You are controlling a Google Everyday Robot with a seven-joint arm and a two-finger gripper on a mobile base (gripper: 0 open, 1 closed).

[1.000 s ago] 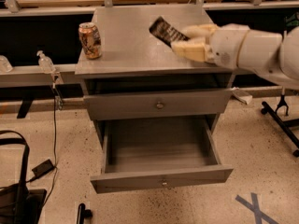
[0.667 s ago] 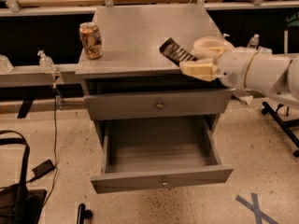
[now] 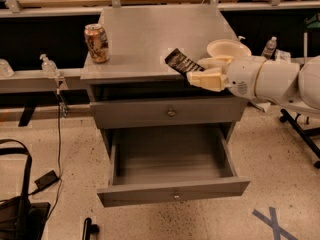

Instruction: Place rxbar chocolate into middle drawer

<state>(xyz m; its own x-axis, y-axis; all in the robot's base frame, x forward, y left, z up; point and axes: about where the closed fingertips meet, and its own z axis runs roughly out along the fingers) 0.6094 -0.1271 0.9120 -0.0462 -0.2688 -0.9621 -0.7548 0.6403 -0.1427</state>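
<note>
The rxbar chocolate [image 3: 181,62], a dark flat bar with pale lettering, is held in my gripper [image 3: 204,71] in front of the right front part of the grey cabinet top [image 3: 150,34]. My cream fingers are shut on its right end, and the bar sticks out up and to the left. The middle drawer [image 3: 172,190] is pulled wide open below, its inside bare. The bar is above the drawer's right half. The drawer above it [image 3: 170,113] is shut.
An orange-patterned drink can [image 3: 96,43] stands at the cabinet top's left front. My white arm [image 3: 280,81] reaches in from the right. A black bag [image 3: 17,204] and a cable lie on the floor at left. Shelving with bottles runs behind.
My gripper with the bar has moved down and toward the cabinet's front edge, from over the top's rear right to a little above the cabinet top's level.
</note>
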